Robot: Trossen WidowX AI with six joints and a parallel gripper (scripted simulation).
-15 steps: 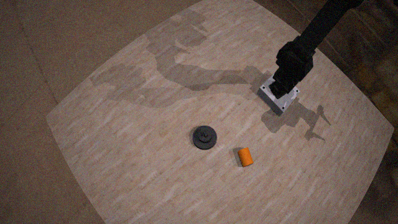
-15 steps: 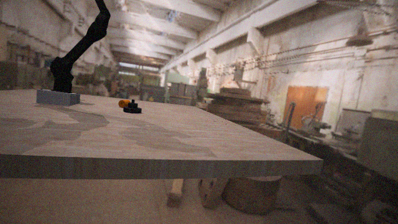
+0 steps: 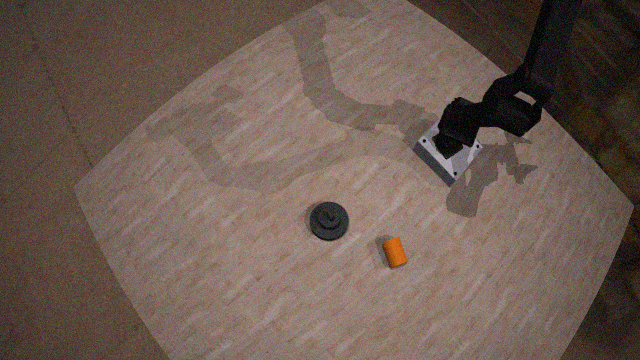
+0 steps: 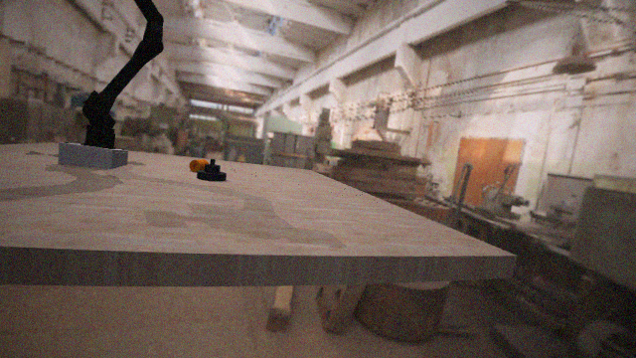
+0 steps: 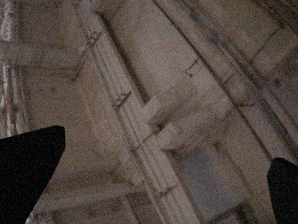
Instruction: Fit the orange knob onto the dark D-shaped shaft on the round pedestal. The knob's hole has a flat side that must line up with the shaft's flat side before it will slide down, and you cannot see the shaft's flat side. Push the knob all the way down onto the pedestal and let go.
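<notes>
The orange knob (image 3: 394, 252) lies on its side on the wooden table, to the right of and a little nearer than the round dark pedestal (image 3: 328, 220). The dark shaft (image 3: 328, 216) stands upright in the pedestal's middle; its flat side does not show. In the low side view the knob (image 4: 199, 164) sits just behind the pedestal (image 4: 212, 174). My gripper (image 5: 170, 154) shows only in the wrist view, where its two dark fingertips stand wide apart with nothing between them, pointing up at the hall's ceiling. It is open and high above the table, far from the knob.
The arm's grey base block (image 3: 446, 155) stands at the table's right rear, with the dark arm (image 3: 505, 107) rising from it and leaving the frame at the top. The base also shows in the side view (image 4: 92, 155). The table edge runs near the front.
</notes>
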